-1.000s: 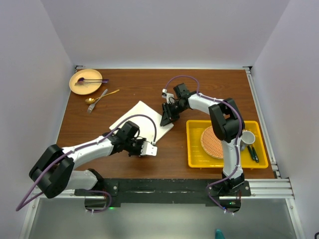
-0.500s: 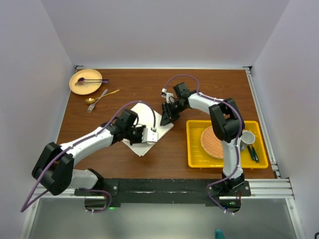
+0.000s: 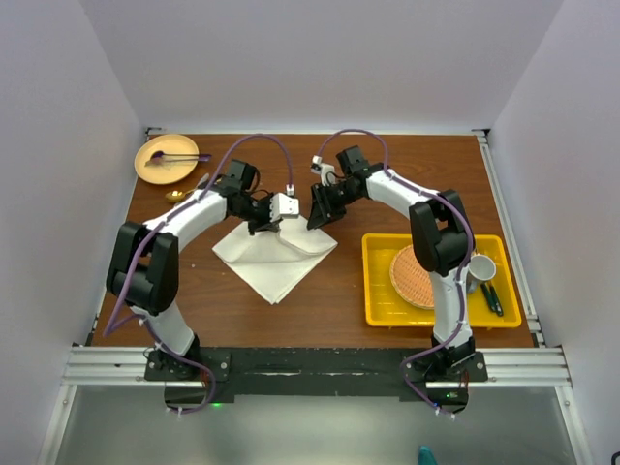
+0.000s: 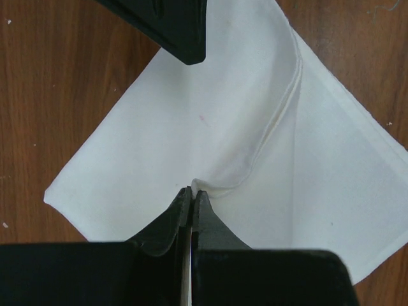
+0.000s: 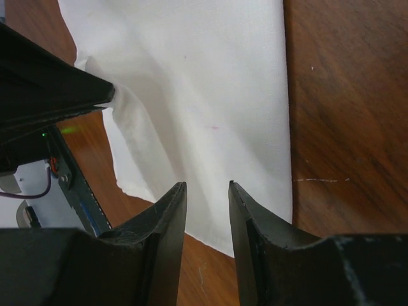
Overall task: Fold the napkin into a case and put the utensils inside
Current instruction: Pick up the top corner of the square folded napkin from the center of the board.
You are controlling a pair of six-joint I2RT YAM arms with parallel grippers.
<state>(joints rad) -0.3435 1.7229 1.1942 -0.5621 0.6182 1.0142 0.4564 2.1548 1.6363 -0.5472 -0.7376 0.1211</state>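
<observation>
The cream-white napkin (image 3: 276, 262) lies as a diamond on the brown table, with a loose upper layer across it. My left gripper (image 3: 267, 222) is at its far side, shut on a raised edge of that layer; in the left wrist view the closed tips (image 4: 192, 190) pinch a small ridge of the napkin (image 4: 210, 127). My right gripper (image 3: 316, 215) is open just above the napkin's far right edge; in the right wrist view (image 5: 207, 186) cloth (image 5: 210, 95) shows between the jaws. A gold utensil (image 3: 174, 195) peeks out behind my left arm; the rest is hidden.
A tan plate (image 3: 179, 147) with a purple utensil (image 3: 179, 157) sits at the far left. A yellow tray (image 3: 380, 281) on the right holds an orange woven mat (image 3: 407, 276), a white cup (image 3: 481, 268) and dark green-handled utensils (image 3: 494, 298).
My left arm has swung from the napkin's near side across to its far side and is now shut on the cloth there. The right gripper has barely moved.
</observation>
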